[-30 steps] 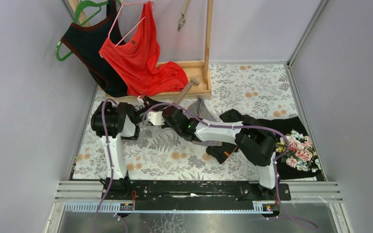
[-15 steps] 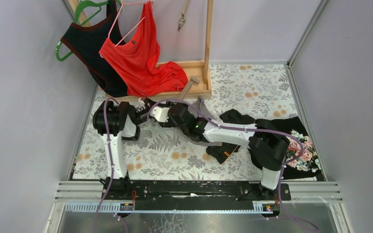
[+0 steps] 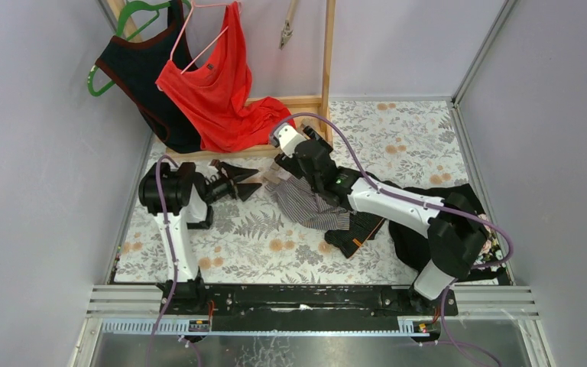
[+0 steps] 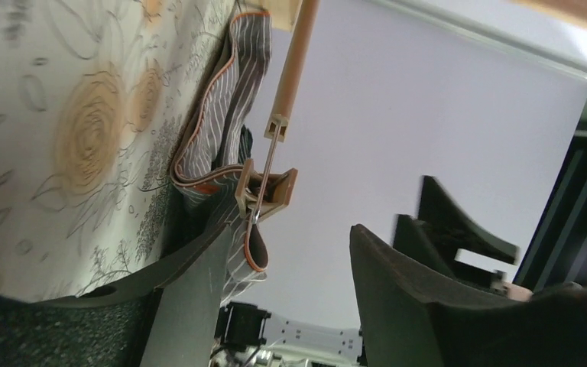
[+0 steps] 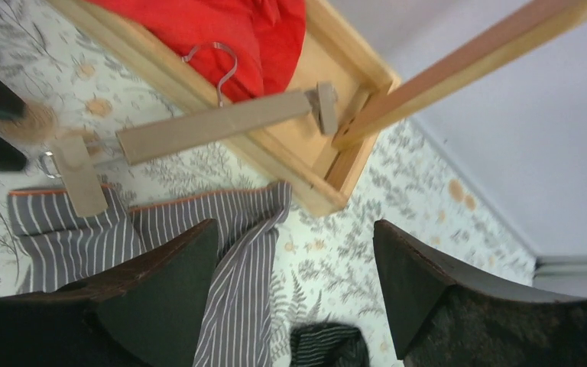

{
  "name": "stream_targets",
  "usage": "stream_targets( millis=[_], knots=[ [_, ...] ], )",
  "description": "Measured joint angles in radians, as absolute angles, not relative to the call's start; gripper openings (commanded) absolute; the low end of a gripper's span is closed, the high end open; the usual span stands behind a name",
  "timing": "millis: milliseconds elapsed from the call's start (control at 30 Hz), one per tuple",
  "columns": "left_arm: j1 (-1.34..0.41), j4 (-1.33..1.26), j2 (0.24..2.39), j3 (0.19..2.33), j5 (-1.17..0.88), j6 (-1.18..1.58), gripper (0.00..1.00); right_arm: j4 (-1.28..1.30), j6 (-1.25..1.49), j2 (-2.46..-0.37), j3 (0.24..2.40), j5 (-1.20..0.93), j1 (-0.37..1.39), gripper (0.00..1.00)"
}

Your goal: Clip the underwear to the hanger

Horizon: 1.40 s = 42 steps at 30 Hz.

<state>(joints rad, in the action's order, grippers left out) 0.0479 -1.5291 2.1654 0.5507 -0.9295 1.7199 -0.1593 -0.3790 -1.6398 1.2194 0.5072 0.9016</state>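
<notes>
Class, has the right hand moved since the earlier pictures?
Yes. The right hand moved up and to the right in the top view, toward the wooden rack.

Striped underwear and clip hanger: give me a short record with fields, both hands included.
underwear: grey striped, lying on the floral cloth
hanger: wooden bar, lying beside the rack base
first clip: on the orange-trimmed edge
second clip: empty, by the rack base
left hand: open, empty
right hand: open, empty
</notes>
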Motion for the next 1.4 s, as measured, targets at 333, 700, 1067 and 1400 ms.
stream_targets(
  millis=[333, 700, 1067, 1400],
  knots=[
    [0.133, -1.398, 2.025, 0.463, -0.841, 1.629, 0.58, -0.072, -0.187, -1.744, 1.196, 0.432, 0.844, 0.81],
    [0.138, -1.087, 1.769, 0.513, -0.792, 1.463, 0.59, -0.059, -0.054, -1.85, 1.198, 0.245, 0.816, 0.8],
    [0.138, -0.889, 1.683, 0.562, -0.751, 1.349, 0.59, -0.114, -0.005, -1.919, 1.198, 0.112, 0.819, 0.78],
    [0.113, -0.725, 1.682, 0.591, -0.735, 1.224, 0.61, -0.14, 0.0, -1.895, 1.167, 0.15, 0.828, 0.8]
  ],
)
